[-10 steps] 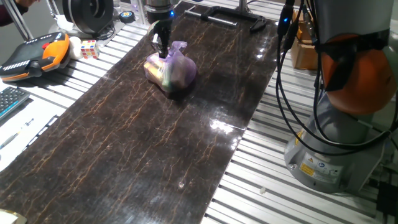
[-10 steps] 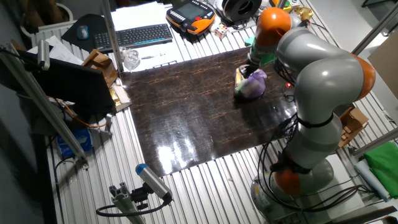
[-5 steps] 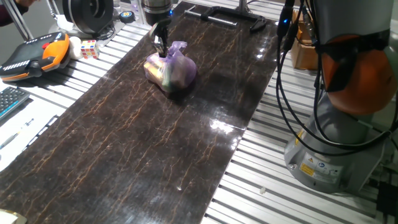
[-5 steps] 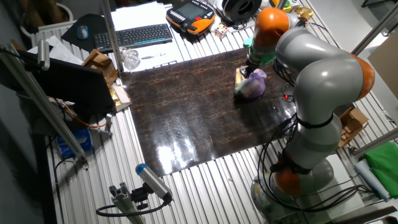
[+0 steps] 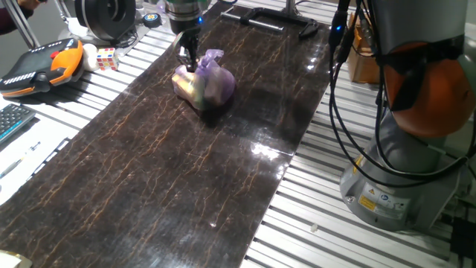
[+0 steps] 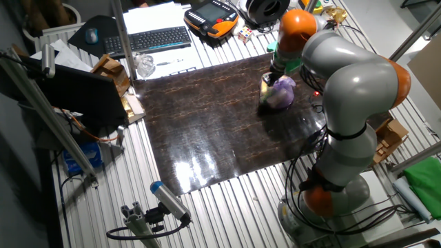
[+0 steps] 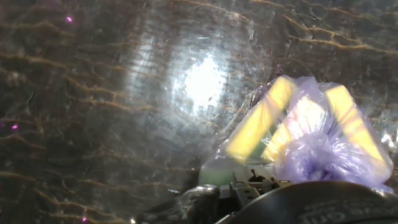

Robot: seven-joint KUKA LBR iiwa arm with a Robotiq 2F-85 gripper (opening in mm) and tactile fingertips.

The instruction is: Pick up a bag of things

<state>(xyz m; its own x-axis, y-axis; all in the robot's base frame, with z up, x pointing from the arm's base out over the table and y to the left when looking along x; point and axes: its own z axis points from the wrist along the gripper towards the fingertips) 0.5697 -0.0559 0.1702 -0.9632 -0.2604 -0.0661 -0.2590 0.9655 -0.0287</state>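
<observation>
Your gripper hangs just over the purple bag of things, at its knotted top on the side toward the orange teach pendant. The bag sits on the dark marbled mat, near that mat's far end. The fingers are shut, but you cannot tell whether they pinch the plastic: the hand view shows only the bag's yellow contents low right. Bare mat stretches toward the near edge.

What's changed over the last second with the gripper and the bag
The gripper has lowered slightly and shifted left, toward the table edge with the pendant, beside the knot of the purple bag. The bag rests where it was on the dark mat, not lifted.
</observation>
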